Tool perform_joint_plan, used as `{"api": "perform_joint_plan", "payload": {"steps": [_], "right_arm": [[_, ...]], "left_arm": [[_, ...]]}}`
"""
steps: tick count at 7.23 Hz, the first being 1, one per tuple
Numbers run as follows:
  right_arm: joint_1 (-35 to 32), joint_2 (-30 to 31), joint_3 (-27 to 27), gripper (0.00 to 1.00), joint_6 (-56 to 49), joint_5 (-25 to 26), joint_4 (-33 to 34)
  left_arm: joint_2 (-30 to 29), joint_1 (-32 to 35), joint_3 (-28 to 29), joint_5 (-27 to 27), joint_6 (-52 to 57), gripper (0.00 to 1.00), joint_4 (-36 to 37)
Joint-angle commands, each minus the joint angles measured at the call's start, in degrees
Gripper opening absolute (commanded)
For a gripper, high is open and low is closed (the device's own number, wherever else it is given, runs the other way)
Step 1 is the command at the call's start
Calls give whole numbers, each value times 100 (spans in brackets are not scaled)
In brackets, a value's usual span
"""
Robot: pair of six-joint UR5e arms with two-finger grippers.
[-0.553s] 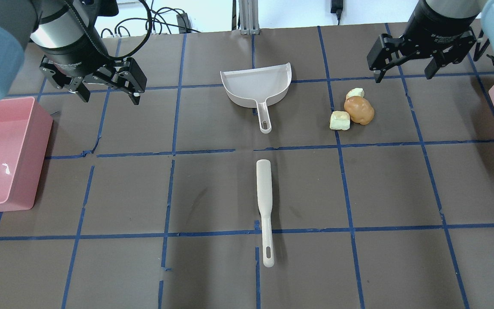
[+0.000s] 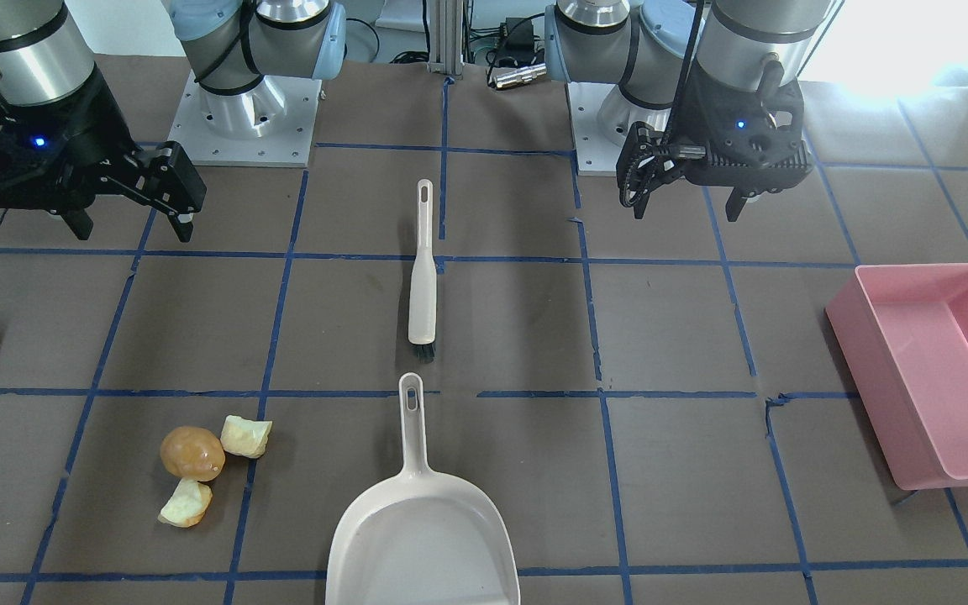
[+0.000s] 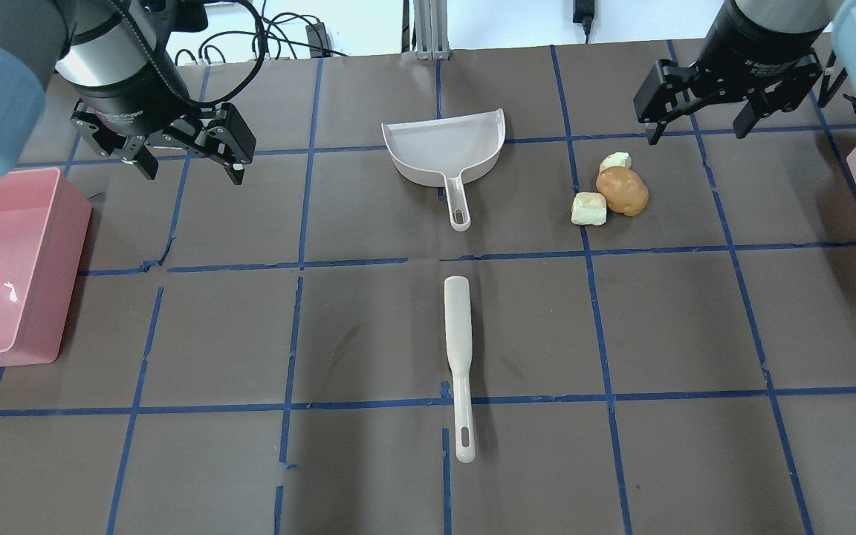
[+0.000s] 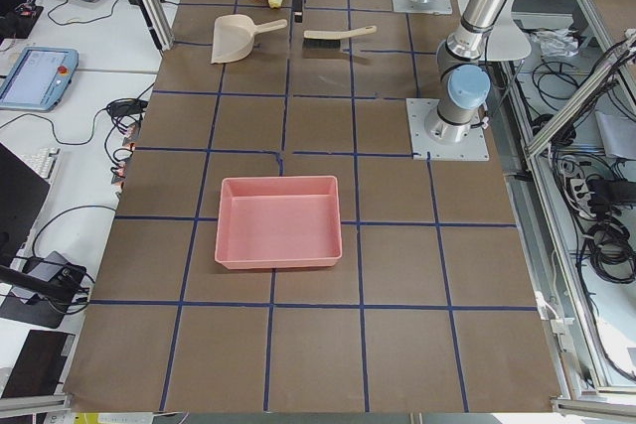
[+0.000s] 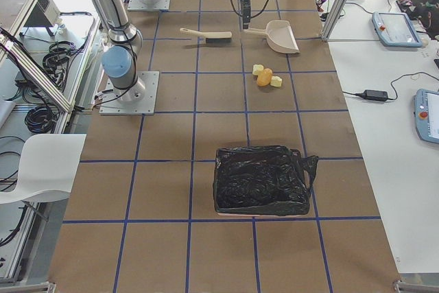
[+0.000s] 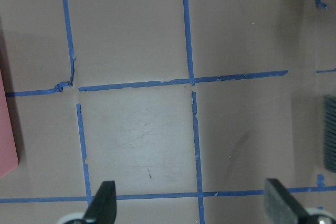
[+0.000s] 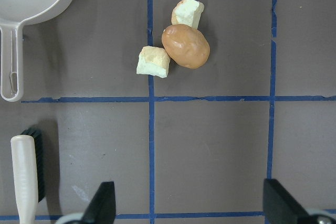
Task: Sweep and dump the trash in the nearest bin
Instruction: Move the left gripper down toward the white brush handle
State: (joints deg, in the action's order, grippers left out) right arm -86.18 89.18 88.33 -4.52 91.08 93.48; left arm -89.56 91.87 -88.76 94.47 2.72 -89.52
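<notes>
Trash (image 3: 612,192) untouched: three lumps on the desk (image 3: 695,319) near the right tool (image 3: 696,134), which is spread and empty. Dustpan (image 3: 443,148) and brush (image 3: 458,342) lie between the tools, ungrabbed. The left tool (image 3: 192,172) is also spread. Both barely shifted since 0.6 s ago; sweep not started.

**Both grippers spread wide, holding nothing**

The left gripper (image 3: 192,172) hung pointing straight down, jaws wide apart with nothing between them. The right gripper (image 3: 695,134) hung the same way, pointing down, jaws spread and empty, well apart from the left.
</notes>
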Motion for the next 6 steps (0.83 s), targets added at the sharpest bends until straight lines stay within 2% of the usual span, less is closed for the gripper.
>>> {"api": "perform_joint_plan", "payload": {"steps": [1,3,4,5,6], "right_arm": [[-48,11,0,100,56,-20,-5],[-48,-6,-44,100,65,-29,22],[-57,-93,-53,100,48,-90,65],[-57,-442,-175,100,65,-682,292],[-57,-707,-289,100,22,-662,477]], "left_arm": [[-209,15,-80,-68,10,100,22],[-649,50,130,-34,19,100,22],[-833,120,-52,-68,-16,100,65],[-922,312,-227,-95,-95,100,75],[-845,706,-403,-69,-566,100,75]]}}
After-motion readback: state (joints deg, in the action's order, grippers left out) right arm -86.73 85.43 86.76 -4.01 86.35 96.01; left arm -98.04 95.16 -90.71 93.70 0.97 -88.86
